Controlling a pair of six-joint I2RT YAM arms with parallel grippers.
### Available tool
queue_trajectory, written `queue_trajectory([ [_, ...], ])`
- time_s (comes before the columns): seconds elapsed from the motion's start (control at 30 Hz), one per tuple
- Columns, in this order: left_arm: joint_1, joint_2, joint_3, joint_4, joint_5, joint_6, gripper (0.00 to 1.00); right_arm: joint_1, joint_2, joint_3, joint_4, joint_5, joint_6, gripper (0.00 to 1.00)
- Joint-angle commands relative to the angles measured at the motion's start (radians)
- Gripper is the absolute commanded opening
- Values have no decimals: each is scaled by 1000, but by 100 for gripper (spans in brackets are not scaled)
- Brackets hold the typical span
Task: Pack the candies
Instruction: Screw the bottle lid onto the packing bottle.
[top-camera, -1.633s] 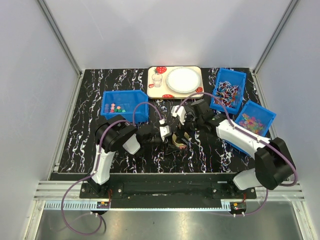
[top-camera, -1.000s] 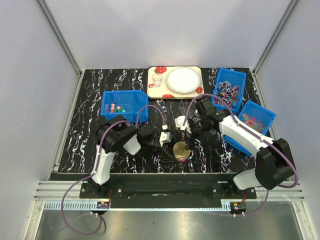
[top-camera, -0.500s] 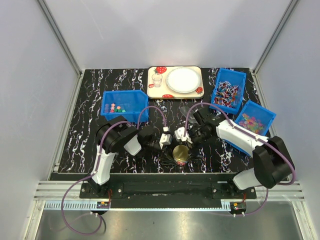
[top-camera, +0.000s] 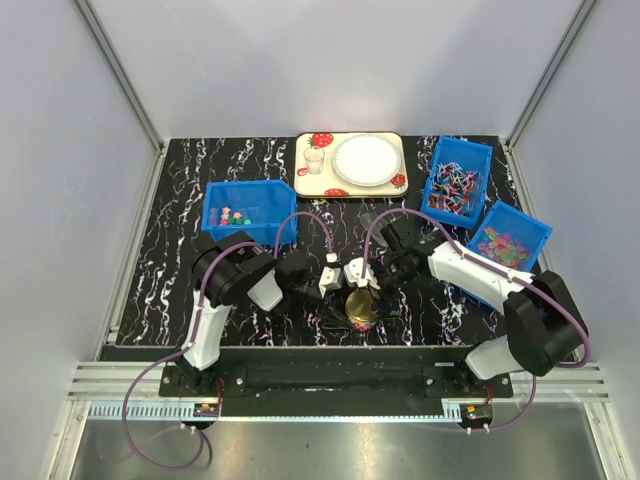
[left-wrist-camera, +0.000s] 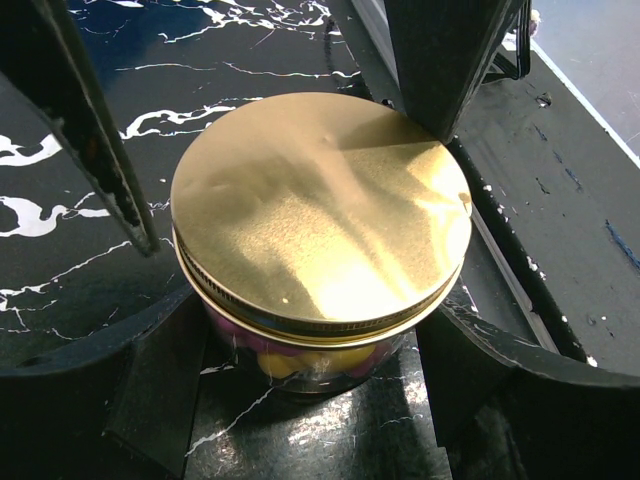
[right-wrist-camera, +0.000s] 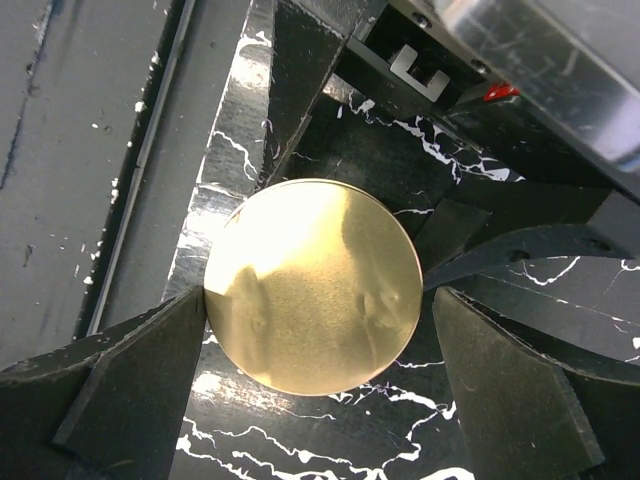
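Observation:
A glass jar (top-camera: 362, 308) with a gold lid (left-wrist-camera: 320, 210) stands on the black marble table near the front. Yellow and pink candies (left-wrist-camera: 300, 360) show through its glass. My left gripper (top-camera: 342, 287) comes in from the left, and in the left wrist view (left-wrist-camera: 312, 335) its pads press both sides of the jar body. My right gripper (top-camera: 363, 283) hangs over the lid (right-wrist-camera: 312, 285), jaws open either side of it (right-wrist-camera: 320, 310). Its left finger (right-wrist-camera: 150, 380) touches the rim, and the right one stands a little off. More candies (top-camera: 233, 215) lie in the left blue bin.
A blue bin (top-camera: 268, 228) stands at back left. Two blue bins stand at right: one holds thin stick sweets (top-camera: 455, 185), one pastel sweets (top-camera: 505, 245). A strawberry-print tray (top-camera: 320, 185) at the back carries a white plate (top-camera: 366, 159) and a small glass (top-camera: 315, 160).
My right gripper came toward the front and down over the lid. The left gripper and the jar have moved toward the front.

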Motion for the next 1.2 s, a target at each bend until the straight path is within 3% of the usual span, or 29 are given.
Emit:
queue_trajectory([
  [0.0,4,-15,12,384,12,1,71,19,16,1,36,32,12,100],
  [0.17,4,-15,12,385,10,1,71,26,25,10,40,46,34,99],
  [0.5,5,-20,2,384,-121,27,69,29,21,52,63,83,146,82],
  [0.73,13,-26,-6,384,-295,41,69,50,11,81,120,206,349,80],
  [0.9,15,-32,-15,385,-342,62,69,61,20,82,216,302,544,78],
  [1.17,13,-31,-18,384,-373,75,69,81,71,111,342,402,695,77],
])
